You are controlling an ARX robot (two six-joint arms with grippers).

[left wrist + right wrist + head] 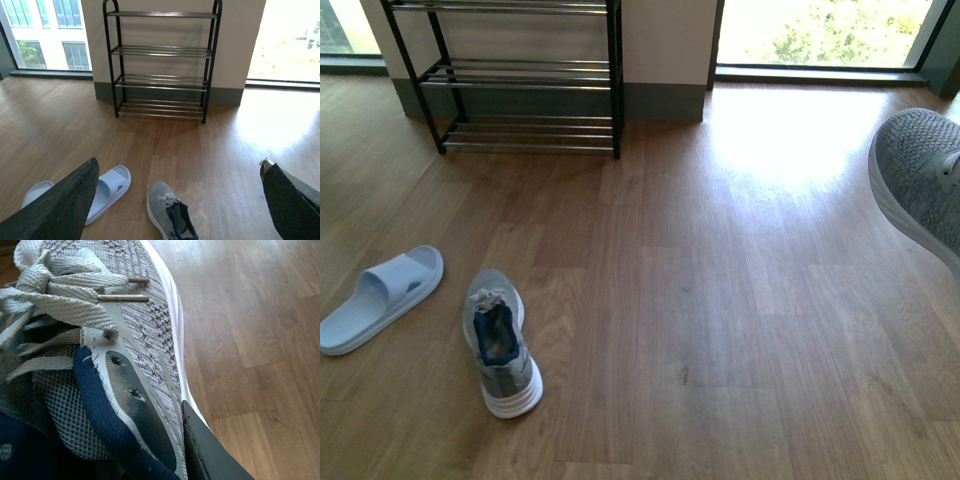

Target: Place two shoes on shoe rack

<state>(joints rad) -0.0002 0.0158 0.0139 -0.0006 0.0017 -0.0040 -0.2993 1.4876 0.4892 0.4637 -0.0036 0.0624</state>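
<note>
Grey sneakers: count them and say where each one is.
2. The floor sneaker stands on the wood floor beside the pale blue slide. The lifted sneaker hangs at the front view's right edge, partly cut off. No others show.

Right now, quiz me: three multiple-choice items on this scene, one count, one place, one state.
1. The shoe rack has how many tiers? A. two B. four C. six
2. The free grey sneaker lies: A. on the rack's lowest tier B. against the window C. on the floor beside the pale blue sandal
3. The left claw is: A. open and empty B. shut on the sandal C. shut on a sneaker

Answers: 1 B, four rows of bars show in the left wrist view; 2 C, it stands on the wood by the sandal; 3 A, its fingers stand wide apart.
</note>
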